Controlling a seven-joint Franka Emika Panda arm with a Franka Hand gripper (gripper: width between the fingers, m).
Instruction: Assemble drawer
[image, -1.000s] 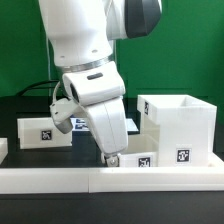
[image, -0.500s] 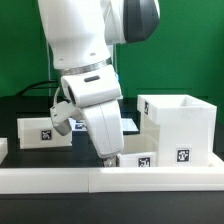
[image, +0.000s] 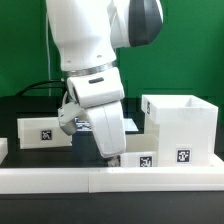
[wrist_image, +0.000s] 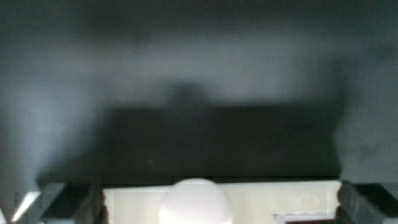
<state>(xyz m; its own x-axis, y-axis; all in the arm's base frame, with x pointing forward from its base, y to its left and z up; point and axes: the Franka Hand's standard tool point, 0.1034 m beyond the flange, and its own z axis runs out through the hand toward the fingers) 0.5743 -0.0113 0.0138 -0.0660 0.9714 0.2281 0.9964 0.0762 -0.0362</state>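
Early stage: only the near tray seems partly housed in the case (image: 182, 128). The left tray (image: 45, 131) lies well apart, the near tray (image: 143, 158) beside the pincer (image: 112, 158); whether it grips, I cannot tell.

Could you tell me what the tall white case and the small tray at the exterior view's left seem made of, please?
The tall case looks like white plastic with a matte finish: even colour, thick smooth walls, no grain. The small tray looks the same, though painted wood cannot be excluded.
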